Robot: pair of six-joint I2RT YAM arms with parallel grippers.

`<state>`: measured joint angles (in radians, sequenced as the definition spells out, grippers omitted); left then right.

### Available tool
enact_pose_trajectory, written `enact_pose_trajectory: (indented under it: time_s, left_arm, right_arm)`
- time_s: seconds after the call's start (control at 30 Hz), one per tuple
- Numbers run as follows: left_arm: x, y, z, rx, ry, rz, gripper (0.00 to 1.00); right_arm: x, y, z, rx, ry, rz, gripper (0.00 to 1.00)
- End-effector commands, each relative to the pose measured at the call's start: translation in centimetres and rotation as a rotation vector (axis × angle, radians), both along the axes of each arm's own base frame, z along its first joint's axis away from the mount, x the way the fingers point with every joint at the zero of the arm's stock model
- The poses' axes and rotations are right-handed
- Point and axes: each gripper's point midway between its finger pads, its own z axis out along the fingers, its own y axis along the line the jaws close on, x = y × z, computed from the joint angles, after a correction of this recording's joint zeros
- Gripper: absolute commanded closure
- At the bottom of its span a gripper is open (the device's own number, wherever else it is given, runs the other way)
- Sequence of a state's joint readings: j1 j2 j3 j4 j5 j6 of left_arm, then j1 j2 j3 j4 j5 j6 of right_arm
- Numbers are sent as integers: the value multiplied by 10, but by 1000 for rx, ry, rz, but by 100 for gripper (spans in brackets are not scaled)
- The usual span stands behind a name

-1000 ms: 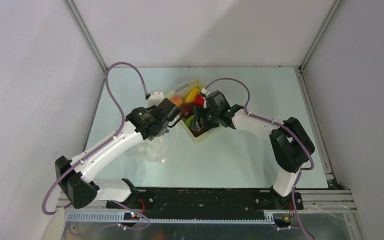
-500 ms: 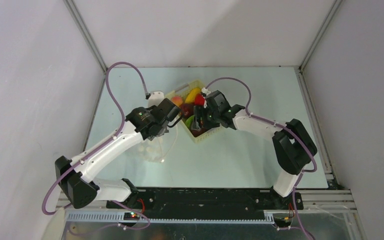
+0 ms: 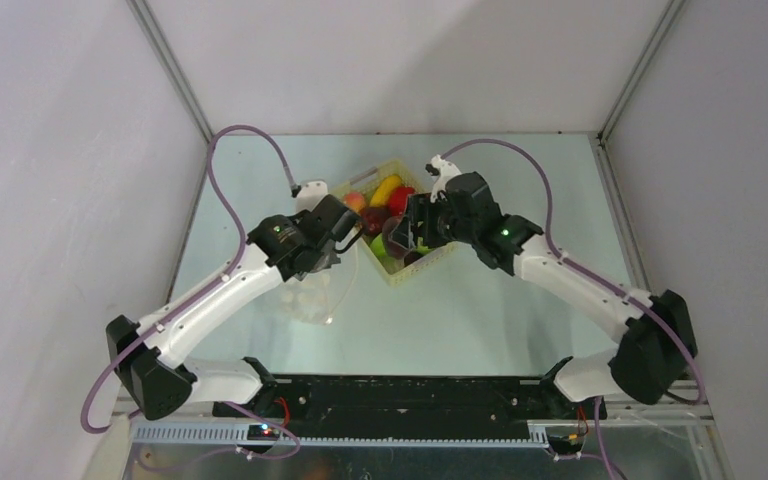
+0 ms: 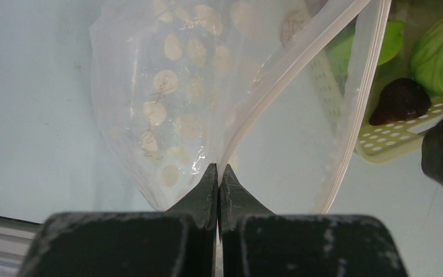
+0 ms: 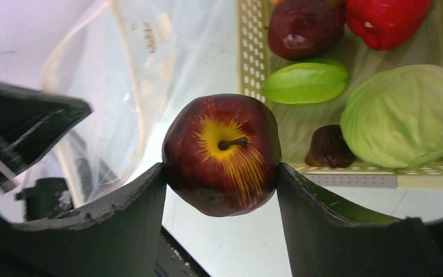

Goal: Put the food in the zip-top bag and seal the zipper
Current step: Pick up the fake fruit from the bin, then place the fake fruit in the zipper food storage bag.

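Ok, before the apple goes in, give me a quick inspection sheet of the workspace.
Surface: pale green table, no spills seen.
Job's things: dotted zip-top bag beside the yellow basket, mouth open; pepper, banana, second apple and green pieces in the basket.
Clutter: nothing seen.
Grippers: left fingers shut on the bag's mouth edge; right fingers shut on a dark red apple.
Cables: purple cable looping along each arm.
Surroundings: white walls, metal frame.

Dark red apple (image 5: 222, 153) aloft — dotted bag (image 4: 179, 86) gaping open.
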<state>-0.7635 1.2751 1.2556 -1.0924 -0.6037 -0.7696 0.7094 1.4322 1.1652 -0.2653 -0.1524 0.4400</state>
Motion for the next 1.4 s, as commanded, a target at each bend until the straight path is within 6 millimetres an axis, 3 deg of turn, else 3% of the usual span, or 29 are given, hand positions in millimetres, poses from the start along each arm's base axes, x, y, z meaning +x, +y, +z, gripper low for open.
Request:
enact_pose_trajectory:
  time_s: [0.0,0.23,0.4,0.8,1.03,1.2,1.37]
  left_arm:
    - [6,-13,23,-123,-67,9,100]
    - [2,-26,23,-204,-54,-27,100]
    - [-2,-34,26,-276,-65,-53,100]
    - [-5,-44,22,-315,-48,-83,100]
    - [-6,-44,29,-339,-67,-91,100]
    - [-7,-43,31,-344,-73,-92,100]
    - [-8,-43,31,-348,-74,-93,100]
  right_arm:
    - [-24,7,46,151,-59,65,64]
    - [-56,34,78,276,-90,172,64]
    - [-57,49,82,322,-86,179,64]
    - [-63,53,98,355,-125,166,62]
    - [-57,63,73,306,-90,136,57]
    - [-52,60,54,253,-50,88,41]
    - [-52,58,54,249,-49,74,27]
